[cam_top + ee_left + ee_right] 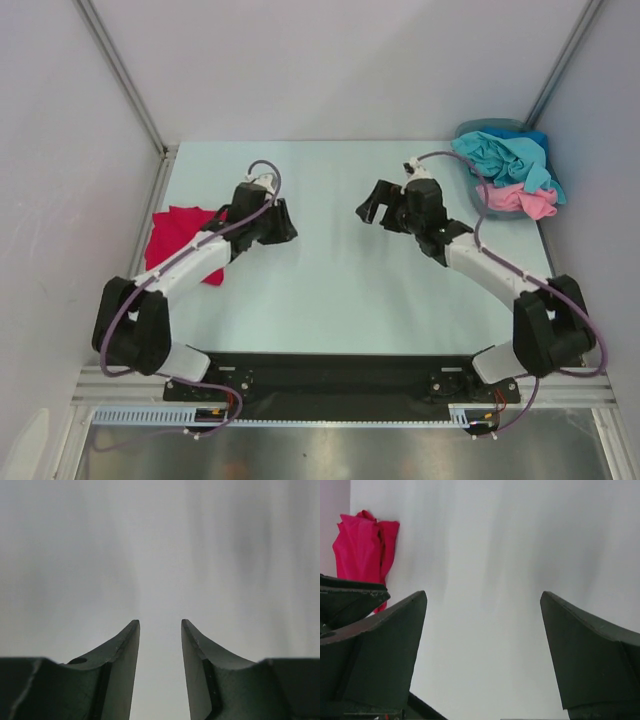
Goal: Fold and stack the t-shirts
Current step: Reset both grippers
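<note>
Two empty grippers we see: left gripper (160, 625) partly apart, right gripper (484, 595) wide apart; red t-shirt (178, 236) lies left.

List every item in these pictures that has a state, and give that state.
Basket: holding crumpled shirts.
Teal t-shirt: crumpled, in the basket.
Pink t-shirt: crumpled, in the basket.
Red t-shirt: roughly folded, on the table.
Left gripper: open, empty.
Right gripper: wide open, empty.

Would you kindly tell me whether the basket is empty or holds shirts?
Not empty: teal cloth and a pink shirt lie heaped in the basket, spilling over its rim.
</note>
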`<state>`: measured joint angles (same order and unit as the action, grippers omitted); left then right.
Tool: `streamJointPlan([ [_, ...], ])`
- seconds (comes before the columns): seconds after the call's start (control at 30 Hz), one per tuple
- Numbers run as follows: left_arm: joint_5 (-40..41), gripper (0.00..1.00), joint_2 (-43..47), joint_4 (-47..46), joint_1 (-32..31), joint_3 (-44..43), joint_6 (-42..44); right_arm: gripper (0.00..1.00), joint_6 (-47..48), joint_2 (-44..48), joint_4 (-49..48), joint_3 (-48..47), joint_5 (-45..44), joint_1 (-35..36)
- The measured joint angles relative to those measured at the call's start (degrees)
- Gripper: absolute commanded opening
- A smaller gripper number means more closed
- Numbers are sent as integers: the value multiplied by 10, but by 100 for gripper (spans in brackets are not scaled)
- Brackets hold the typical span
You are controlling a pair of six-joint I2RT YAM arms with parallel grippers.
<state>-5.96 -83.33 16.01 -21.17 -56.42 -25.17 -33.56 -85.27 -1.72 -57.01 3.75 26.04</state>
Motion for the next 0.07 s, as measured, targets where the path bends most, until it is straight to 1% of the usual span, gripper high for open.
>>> streamJointPlan([
  [0.07,3,45,12,-15,-30,9,-3,100,6,42,14,28,-16,0],
])
